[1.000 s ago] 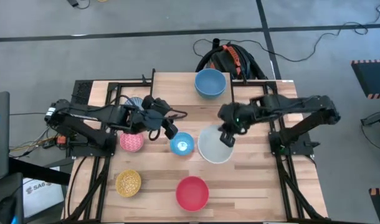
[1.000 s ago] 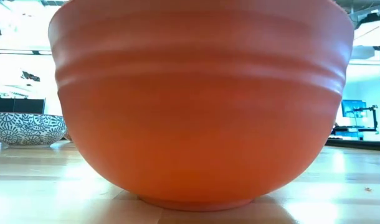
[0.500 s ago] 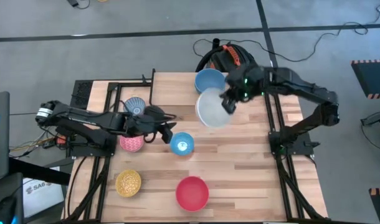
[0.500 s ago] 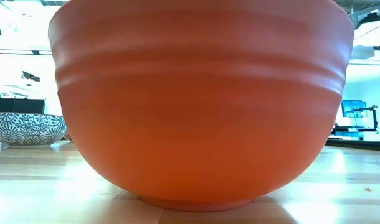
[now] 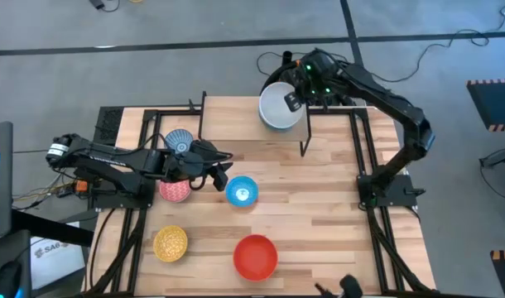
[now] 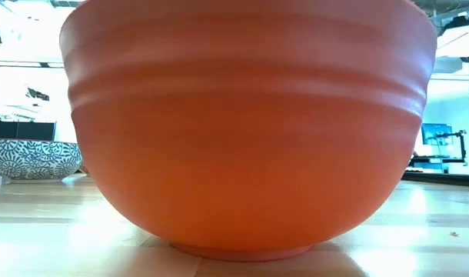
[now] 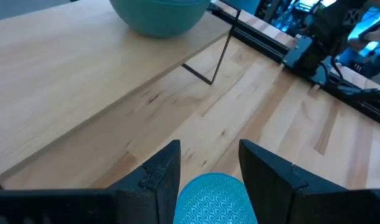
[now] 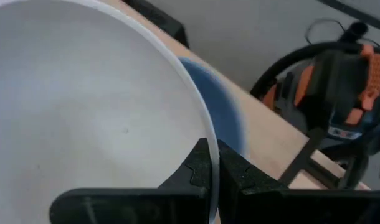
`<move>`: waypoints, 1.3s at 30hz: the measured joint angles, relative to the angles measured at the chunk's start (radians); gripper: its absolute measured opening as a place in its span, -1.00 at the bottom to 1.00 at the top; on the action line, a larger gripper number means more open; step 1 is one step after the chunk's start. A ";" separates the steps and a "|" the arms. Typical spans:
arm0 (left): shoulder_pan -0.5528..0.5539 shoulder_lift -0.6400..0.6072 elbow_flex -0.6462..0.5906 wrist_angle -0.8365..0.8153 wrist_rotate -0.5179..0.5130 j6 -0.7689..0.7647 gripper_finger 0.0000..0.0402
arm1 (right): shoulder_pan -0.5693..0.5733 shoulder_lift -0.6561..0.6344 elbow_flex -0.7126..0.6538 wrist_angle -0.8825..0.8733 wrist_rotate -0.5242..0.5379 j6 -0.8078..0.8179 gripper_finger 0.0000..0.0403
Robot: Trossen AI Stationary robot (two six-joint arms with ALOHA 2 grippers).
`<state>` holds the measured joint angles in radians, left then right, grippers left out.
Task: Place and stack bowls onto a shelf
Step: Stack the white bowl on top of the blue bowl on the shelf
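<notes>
My right gripper [image 5: 292,101] is shut on a white bowl [image 5: 276,104] and holds it tilted over a blue bowl [image 5: 275,125]. That blue bowl [image 7: 159,14] stands on the light-wood shelf [image 5: 236,116] at the table's far edge. My left gripper [image 5: 223,175] is open, with its fingers well above the table, near the light blue bowl [image 7: 212,199] at mid-table. They do not touch it. The pink [image 5: 175,189], patterned [image 5: 179,141], yellow [image 5: 170,242] and red [image 5: 255,257] bowls rest on the tabletop. No green bowl shows. My right gripper pinches the white bowl's rim [image 8: 205,134], one finger [image 8: 196,171] inside the bowl and the other [image 8: 235,174] outside. The bowl is lifted clear and tilted, its hollow facing the wrist camera, above the blue bowl [image 8: 218,102].
The red bowl [image 6: 250,131] fills the low view, with the patterned bowl [image 6: 33,158] behind it at left. The shelf stands on thin black legs [image 5: 304,141]. An orange-and-black bag [image 5: 306,76] lies beyond the far edge. Bare wood lies between the shelf and the right frame rail.
My right gripper has lifted the white bowl off the middle of the table and carried it toward the far edge, tipping it, until it hangs over the blue bowl on the shelf. The left gripper has stayed by the light blue bowl.
</notes>
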<state>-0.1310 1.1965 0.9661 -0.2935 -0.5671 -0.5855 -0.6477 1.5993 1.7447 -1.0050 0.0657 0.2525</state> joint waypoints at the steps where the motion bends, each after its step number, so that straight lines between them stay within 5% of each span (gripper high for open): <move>1: 0.000 0.000 0.000 -0.001 0.009 -0.002 -0.27 | -0.011 0.011 0.000 0.005 0.000 0.011 -0.88; 18: 0.030 0.000 0.000 -0.040 0.082 0.017 -0.27 | -0.064 0.045 0.000 -0.053 -0.125 0.027 -0.65; 27: 0.069 -0.005 0.000 -0.064 0.161 0.054 -0.27 | -0.077 0.039 0.000 -0.041 -0.147 0.031 -0.27; 33: 0.136 -0.041 0.000 -0.065 0.251 0.143 -0.27 | -0.094 -0.041 0.002 0.142 -0.143 -0.007 0.00; 39: 0.246 -0.092 0.000 -0.084 0.320 0.234 -0.27 | -0.077 -0.015 -0.031 0.407 -0.136 -0.060 -0.02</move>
<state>0.1150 1.1045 0.9661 -0.3773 -0.2471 -0.3511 -0.7246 1.5844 1.7141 -0.5981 -0.0707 0.1929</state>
